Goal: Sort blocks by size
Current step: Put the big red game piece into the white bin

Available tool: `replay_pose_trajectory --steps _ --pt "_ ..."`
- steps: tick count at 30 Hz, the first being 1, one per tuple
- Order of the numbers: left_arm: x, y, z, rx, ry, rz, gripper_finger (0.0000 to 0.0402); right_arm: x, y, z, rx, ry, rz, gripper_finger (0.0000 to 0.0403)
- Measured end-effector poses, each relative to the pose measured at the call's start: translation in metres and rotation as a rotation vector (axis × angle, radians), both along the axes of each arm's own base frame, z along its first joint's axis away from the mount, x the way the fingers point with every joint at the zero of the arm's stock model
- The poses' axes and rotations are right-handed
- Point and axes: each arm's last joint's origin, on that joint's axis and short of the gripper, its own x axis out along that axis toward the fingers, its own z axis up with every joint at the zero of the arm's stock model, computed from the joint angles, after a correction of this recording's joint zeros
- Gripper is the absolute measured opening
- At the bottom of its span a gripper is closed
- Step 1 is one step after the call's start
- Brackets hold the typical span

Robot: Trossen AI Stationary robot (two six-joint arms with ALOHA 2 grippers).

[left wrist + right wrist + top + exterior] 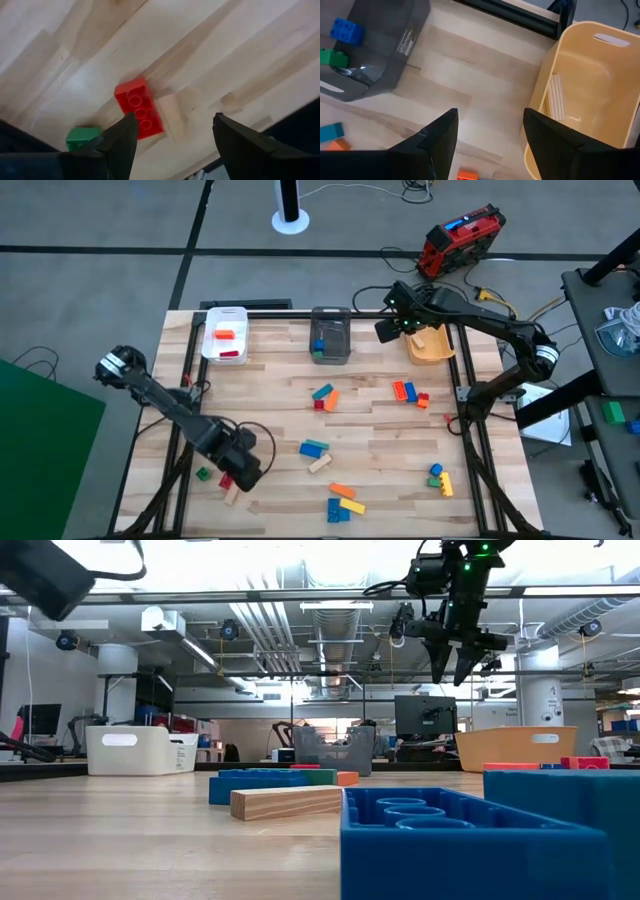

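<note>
The left gripper [240, 470] hangs low over the near left corner of the desk [270, 415], its fingers [117, 145] spread wide and holding nothing. In the left wrist view a red brick [139, 106] lies on the wood just ahead of the gap between them, nearer one finger, with a plain wood bar [172, 116] touching its side and a green cube [82, 136] close by at the desk's edge. The red brick is a two-by-four studded piece, lying upside down with its hollow side up.

The right gripper [392, 327] is raised above the far side of the desk, between the grey bin [330, 335] and the orange bin [432, 343]; its fingers [432, 142] are also wide apart and empty. Below it the bare wood is free. The orange bin holds one wood bar [556, 97] lying against its wall; the grey bin holds a blue brick [344, 31] and a green brick [331, 57]. The white bin [225, 332], at the far left, holds red and orange pieces.

The other blocks are scattered (none stacked high) over the middle and near half of the desk: a teal, orange and red cluster [325, 396] at centre, an orange, blue and red group [410, 393] to the right, a teal, blue and wood group [315, 453] nearer, and blue, orange and yellow pieces [343, 502] at the near edge. The far left and middle left stretches of the desk are open.
</note>
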Motion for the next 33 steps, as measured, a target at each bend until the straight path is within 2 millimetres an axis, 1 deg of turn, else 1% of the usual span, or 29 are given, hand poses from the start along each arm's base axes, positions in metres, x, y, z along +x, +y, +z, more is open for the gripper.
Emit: replay_pose_trajectory --steps 5,12,18,24,28,33 --pt "-0.004 -0.01 -0.013 0.051 0.04 0.021 0.0233 0.0 0.0 0.0 -0.005 0.003 0.015 0.0217" --pt "-0.004 -0.015 -0.025 0.086 0.079 0.024 0.0233 0.0 0.0 0.0 -0.007 0.003 0.021 0.0215" --pt "-0.008 -0.012 -0.041 0.117 0.116 0.035 0.0233 0.001 0.0 0.0 -0.009 0.004 0.028 0.0216" --pt "-0.011 -0.01 -0.058 0.078 0.08 0.084 0.0233 0.001 0.0 0.0 0.007 -0.007 0.035 0.0215" --pt "-0.013 -0.009 -0.065 0.072 0.078 0.1 0.0233 0.001 0.0 0.0 0.011 -0.01 0.037 0.0215" --pt "-0.015 -0.006 -0.069 0.081 0.087 0.1 0.0233 0.001 0.0 0.0 0.011 -0.01 0.037 0.0216"
